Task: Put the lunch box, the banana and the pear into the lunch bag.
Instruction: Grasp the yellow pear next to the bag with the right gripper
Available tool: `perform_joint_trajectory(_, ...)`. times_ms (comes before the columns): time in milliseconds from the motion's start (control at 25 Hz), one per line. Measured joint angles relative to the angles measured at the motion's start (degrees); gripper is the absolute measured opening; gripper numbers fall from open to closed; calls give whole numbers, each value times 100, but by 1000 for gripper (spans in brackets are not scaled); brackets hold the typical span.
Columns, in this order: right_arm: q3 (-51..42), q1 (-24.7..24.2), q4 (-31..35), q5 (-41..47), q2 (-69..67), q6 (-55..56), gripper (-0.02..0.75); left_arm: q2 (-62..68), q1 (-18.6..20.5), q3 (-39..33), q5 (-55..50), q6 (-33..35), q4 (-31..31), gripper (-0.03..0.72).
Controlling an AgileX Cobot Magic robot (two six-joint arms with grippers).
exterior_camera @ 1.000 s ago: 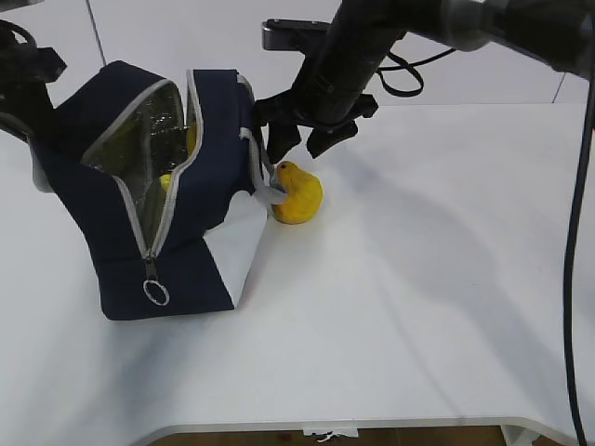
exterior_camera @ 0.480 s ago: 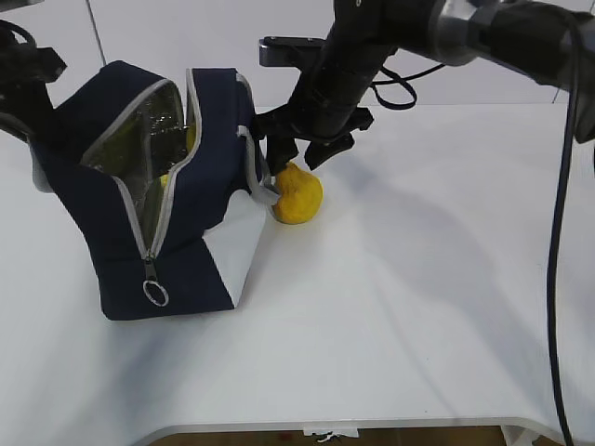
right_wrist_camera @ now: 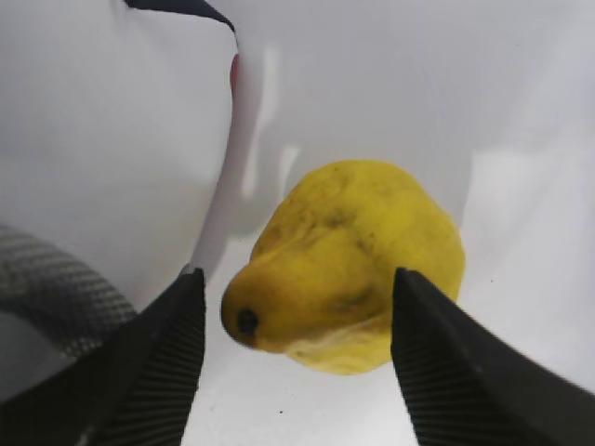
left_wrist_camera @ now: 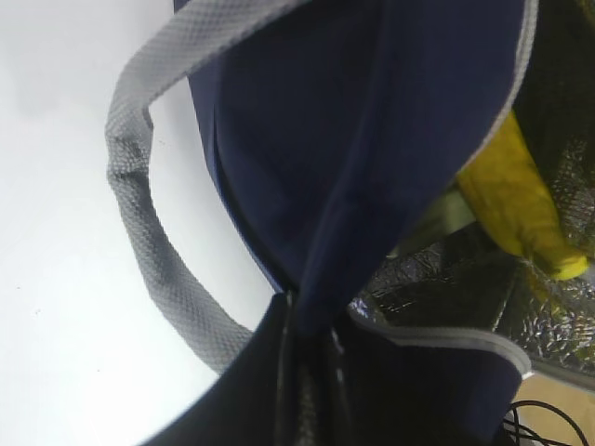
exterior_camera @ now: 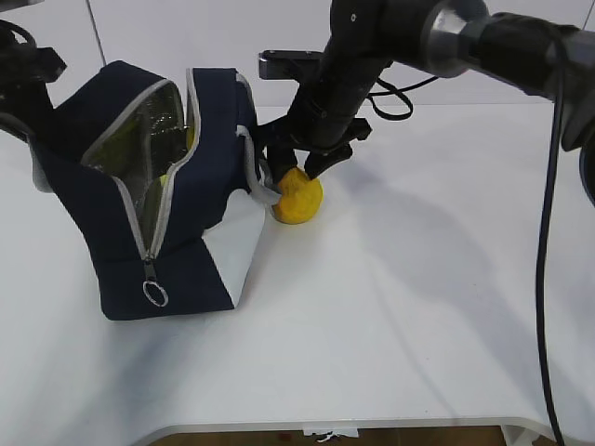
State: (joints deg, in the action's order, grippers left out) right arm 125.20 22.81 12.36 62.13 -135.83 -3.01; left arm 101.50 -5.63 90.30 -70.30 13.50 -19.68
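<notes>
The navy lunch bag [exterior_camera: 102, 204] stands at the left with its zipper open and its silvery lining showing. My left gripper [left_wrist_camera: 307, 372] is shut on the bag's navy fabric edge at the far left [exterior_camera: 33, 107]. Inside the bag lies the yellow banana [left_wrist_camera: 516, 200]. A pale green sliver [left_wrist_camera: 444, 216] beside it may be the lunch box. The yellow-orange pear [exterior_camera: 297, 198] rests on the table against the bag's white side panel. My right gripper [exterior_camera: 296, 173] is open, with a finger on either side of the pear [right_wrist_camera: 363, 251] and neither finger [right_wrist_camera: 158, 362] touching it.
A grey webbing handle [exterior_camera: 258, 177] hangs off the bag right beside the pear and my left-hand finger. The white table [exterior_camera: 418, 307] stretches to the right and front. Black cables [exterior_camera: 395, 93] trail behind the right arm.
My right gripper has come straight down, from above the pear to straddling its top. The bag, the pear and the left arm have not moved.
</notes>
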Motion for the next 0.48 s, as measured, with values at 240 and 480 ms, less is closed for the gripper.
perform_joint_trajectory(240,2,0,0,-10,0,9,488,0,0,0,0,0,0,8)
perform_joint_trajectory(480,2,0,-12,-10,0,9,393,0,0,0,0,0,0,8)
